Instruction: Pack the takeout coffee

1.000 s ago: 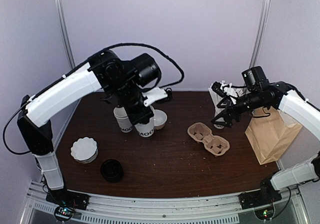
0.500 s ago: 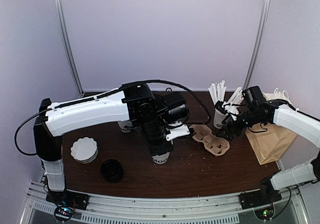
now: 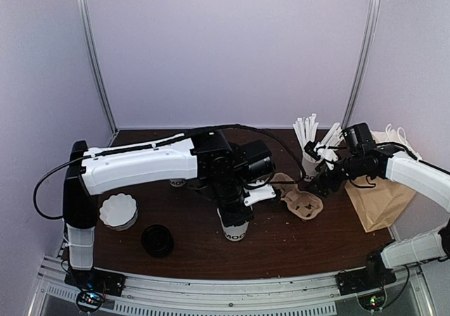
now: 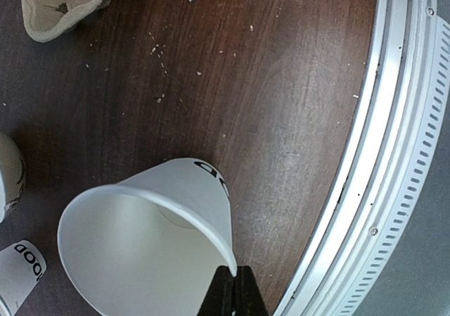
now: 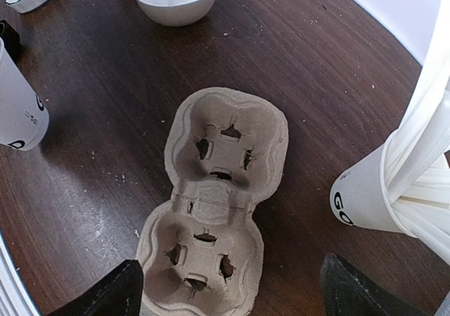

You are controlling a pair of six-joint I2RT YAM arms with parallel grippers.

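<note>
Between the pinched-together fingers of the left gripper [image 4: 232, 281] sits the rim of a lidless white paper cup with black lettering [image 4: 155, 238], above the dark wooden counter [image 4: 281, 84]; a round black plastic lid [image 3: 157, 240] lies apart, off to that gripper's left. Below the right gripper [image 5: 228, 291], spread wide and empty, lies a beige pulp two-cup carrier [image 5: 211, 207].

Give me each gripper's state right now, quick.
Left gripper: shut on the rim of the lidless white cup.
Right gripper: open, holding nothing, above the cardboard cup carrier.
</note>
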